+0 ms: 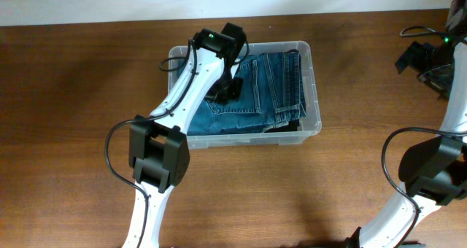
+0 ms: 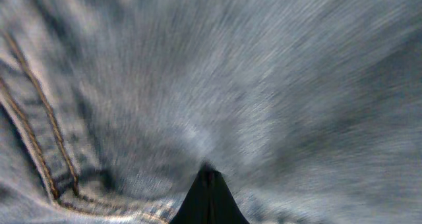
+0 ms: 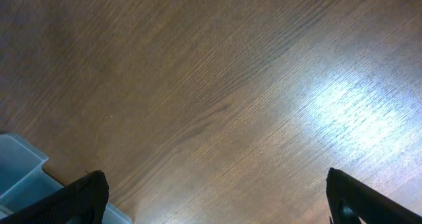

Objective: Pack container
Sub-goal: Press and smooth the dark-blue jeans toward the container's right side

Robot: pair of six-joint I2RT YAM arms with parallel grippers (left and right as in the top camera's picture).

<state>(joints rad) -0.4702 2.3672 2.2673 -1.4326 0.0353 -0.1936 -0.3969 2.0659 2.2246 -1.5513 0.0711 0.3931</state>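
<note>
Presently container (image 1: pixel 315 95) sat far-centre on table (image 1: pixel 73 95), jeans (image 1: pixel 281 84) folded inside. Left tool (image 1: pixel 228 89), tips together, pressed into denim, probably to flatten it. Right tool (image 3: pixel 214 184) spread apart, parked clear at right.

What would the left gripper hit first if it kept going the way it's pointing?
The jeans in the container; the left gripper looks almost on them, though contact is unclear.

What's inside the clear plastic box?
Folded blue jeans fill the container, and the left end effector sits close against them. Anything beneath the denim, including the container's base, is covered.
</note>
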